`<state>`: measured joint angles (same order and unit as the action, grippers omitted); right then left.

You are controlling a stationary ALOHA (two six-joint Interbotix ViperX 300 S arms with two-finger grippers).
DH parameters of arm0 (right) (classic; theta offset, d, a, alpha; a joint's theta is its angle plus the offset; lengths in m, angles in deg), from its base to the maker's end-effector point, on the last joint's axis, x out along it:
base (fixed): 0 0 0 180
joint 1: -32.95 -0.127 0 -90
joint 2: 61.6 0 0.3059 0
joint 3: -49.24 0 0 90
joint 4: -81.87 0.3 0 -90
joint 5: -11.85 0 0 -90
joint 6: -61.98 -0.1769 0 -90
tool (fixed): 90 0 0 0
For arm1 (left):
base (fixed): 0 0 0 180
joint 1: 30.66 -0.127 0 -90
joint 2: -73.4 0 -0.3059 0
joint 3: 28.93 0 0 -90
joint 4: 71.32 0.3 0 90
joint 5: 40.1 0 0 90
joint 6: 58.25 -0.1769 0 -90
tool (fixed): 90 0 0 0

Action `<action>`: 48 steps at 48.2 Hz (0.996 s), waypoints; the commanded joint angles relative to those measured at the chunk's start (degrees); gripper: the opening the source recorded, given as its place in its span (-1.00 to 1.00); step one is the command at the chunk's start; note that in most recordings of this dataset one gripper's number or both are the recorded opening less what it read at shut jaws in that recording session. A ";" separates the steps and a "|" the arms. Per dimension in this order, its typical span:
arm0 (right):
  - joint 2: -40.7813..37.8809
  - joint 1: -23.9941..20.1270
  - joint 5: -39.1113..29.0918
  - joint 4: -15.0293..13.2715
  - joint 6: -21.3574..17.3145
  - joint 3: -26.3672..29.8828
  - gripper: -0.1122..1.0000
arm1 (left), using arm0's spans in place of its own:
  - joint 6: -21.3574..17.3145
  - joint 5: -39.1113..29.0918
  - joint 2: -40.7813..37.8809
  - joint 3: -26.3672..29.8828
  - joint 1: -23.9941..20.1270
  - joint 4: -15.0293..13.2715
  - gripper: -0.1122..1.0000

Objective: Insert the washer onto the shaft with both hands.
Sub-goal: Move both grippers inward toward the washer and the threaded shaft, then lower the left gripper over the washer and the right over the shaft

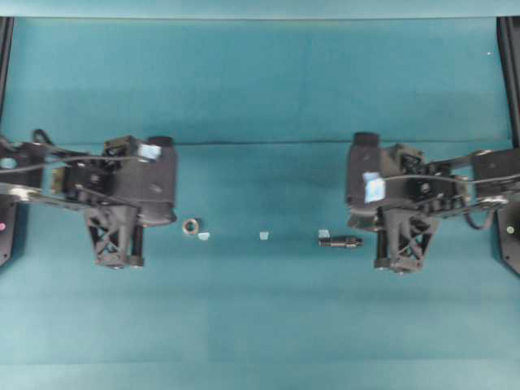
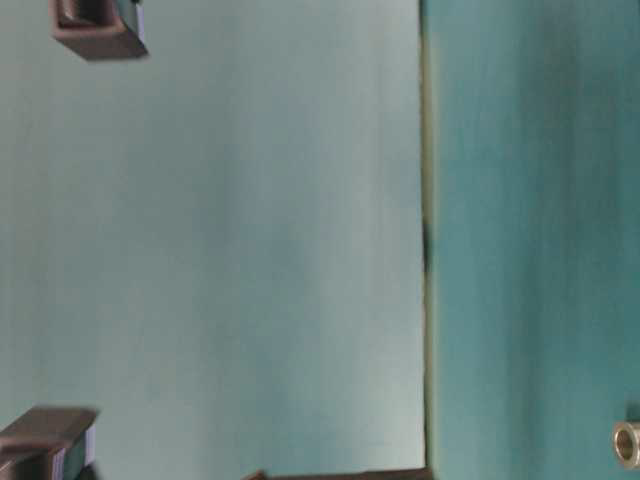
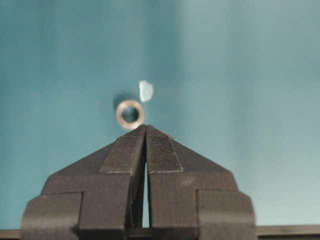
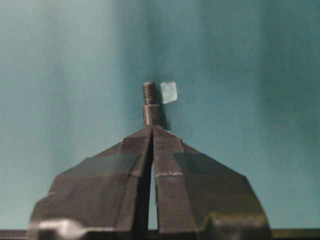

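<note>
The washer [image 1: 191,227] is a small silvery ring lying flat on the teal table, apart from both hands. In the left wrist view the washer [image 3: 130,114] sits just beyond the tips of my left gripper [image 3: 145,127], a little to their left; the jaws are shut on nothing. The shaft [image 1: 340,240], a short dark rod, lies on the table right of centre. In the right wrist view the shaft [image 4: 150,105] points away with its threaded tip far. Its near end is hidden behind my right gripper [image 4: 152,127], which is shut and holds nothing. The table-level view catches the washer [image 2: 627,444] at its lower right edge.
Pale tape scraps lie on the mat: one beside the washer [image 1: 203,236], one mid-table [image 1: 263,236], one by the shaft's tip [image 1: 323,233]. Black frame rails [image 1: 509,73] run along both sides of the table. The left gripper [image 1: 162,213] and right gripper [image 1: 357,218] hover at mid-depth.
</note>
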<state>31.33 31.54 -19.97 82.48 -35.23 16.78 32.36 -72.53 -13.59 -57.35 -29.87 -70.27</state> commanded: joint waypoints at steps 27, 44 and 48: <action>-5.36 -0.26 -3.87 -0.53 1.23 2.11 -0.95 | -0.88 2.11 -7.12 1.58 -0.44 0.18 -0.76; -7.29 -0.35 -4.31 -0.53 1.32 2.46 -0.95 | -1.58 2.20 -9.67 1.93 -1.49 0.18 -0.76; -7.56 -0.35 -4.92 -0.53 1.32 2.55 -0.95 | -1.76 2.11 -9.93 1.93 -1.49 0.18 -0.76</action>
<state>23.59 31.37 -24.54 82.04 -34.35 18.45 30.78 -70.60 -23.61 -56.38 -31.37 -70.27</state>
